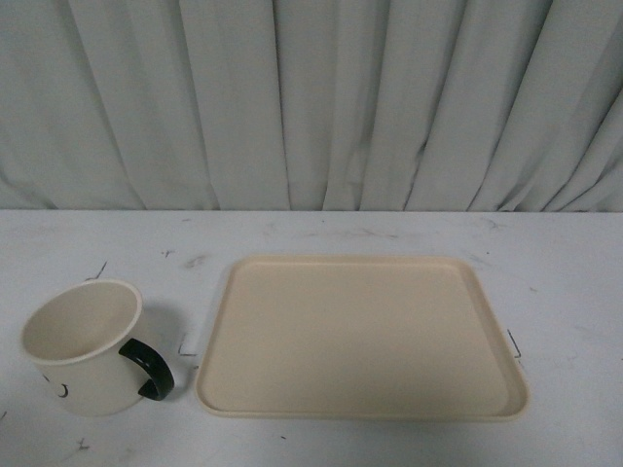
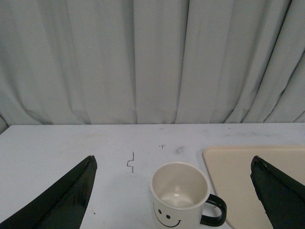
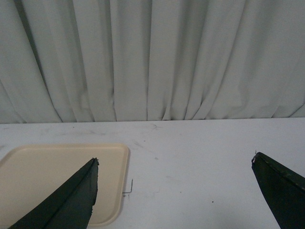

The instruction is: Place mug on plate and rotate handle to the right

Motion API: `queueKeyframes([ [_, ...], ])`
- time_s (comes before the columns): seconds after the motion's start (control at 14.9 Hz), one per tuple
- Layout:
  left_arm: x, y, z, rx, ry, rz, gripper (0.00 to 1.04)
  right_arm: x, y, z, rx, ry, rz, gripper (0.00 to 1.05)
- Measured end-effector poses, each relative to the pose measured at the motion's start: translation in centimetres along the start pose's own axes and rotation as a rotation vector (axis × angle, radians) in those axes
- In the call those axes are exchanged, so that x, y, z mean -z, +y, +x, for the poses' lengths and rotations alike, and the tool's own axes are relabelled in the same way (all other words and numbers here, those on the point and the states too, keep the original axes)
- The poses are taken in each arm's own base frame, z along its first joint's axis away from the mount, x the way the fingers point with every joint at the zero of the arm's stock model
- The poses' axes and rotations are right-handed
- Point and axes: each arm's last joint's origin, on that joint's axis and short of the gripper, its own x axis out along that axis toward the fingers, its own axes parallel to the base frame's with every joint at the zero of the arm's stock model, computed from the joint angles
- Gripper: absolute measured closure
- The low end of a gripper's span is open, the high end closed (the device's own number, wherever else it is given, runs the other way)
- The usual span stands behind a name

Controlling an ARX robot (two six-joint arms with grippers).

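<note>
The cream mug stands upright on the white table at front left, left of the plate, its black handle pointing to the front right. The beige plate lies empty in the middle. Neither arm shows in the front view. In the left wrist view the mug with its smiley face stands between and beyond the wide-open fingers of my left gripper, its handle toward the plate. My right gripper is open and empty over bare table, the plate's corner beside one finger.
A grey pleated curtain hangs along the table's far edge. The white table has small dark scuff marks, one near the mug and one by the plate's edge.
</note>
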Motion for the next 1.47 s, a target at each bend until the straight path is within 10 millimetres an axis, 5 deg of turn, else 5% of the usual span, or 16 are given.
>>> queueKeyframes([
  [1.47,-0.41,-0.11,0.21,-0.004,-0.035,0.004,0.07,0.0,0.0,0.0,0.0,0.0,0.0,0.06],
])
